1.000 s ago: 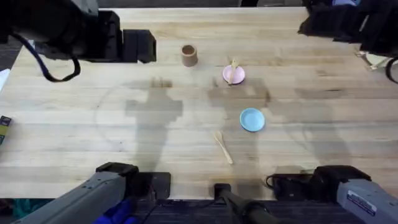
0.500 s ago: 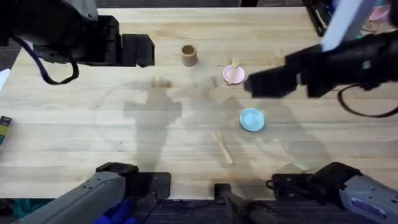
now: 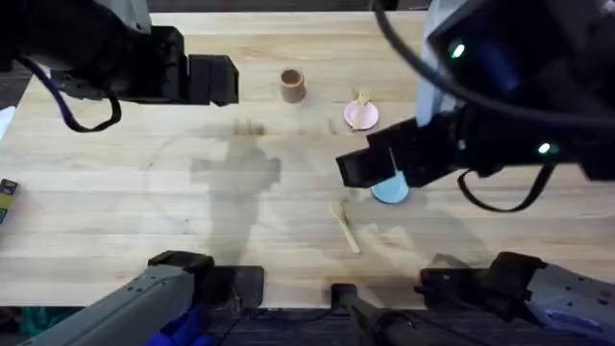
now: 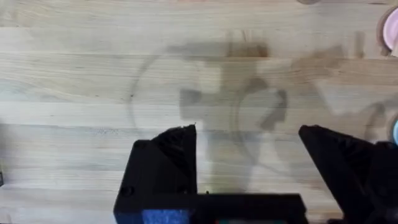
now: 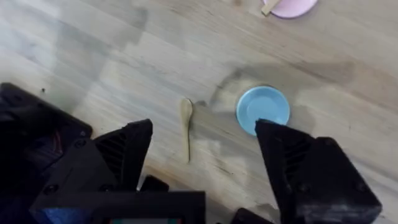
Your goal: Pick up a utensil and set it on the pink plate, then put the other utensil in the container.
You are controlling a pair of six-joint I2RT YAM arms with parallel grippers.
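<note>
Since the earlier frame the right hand (image 5: 202, 149) has swung in, open and empty, toward the small pale wooden spoon (image 5: 187, 127) on the table (image 3: 144, 192); the pronged wooden fork (image 3: 360, 108) already rests on the pink plate (image 3: 368, 118), the tan cup (image 3: 292, 86) awaits.

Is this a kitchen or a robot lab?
Probably a robot lab: a bare wooden table with two robot arms, a wooden spoon, and small plates, one pink plate.
</note>
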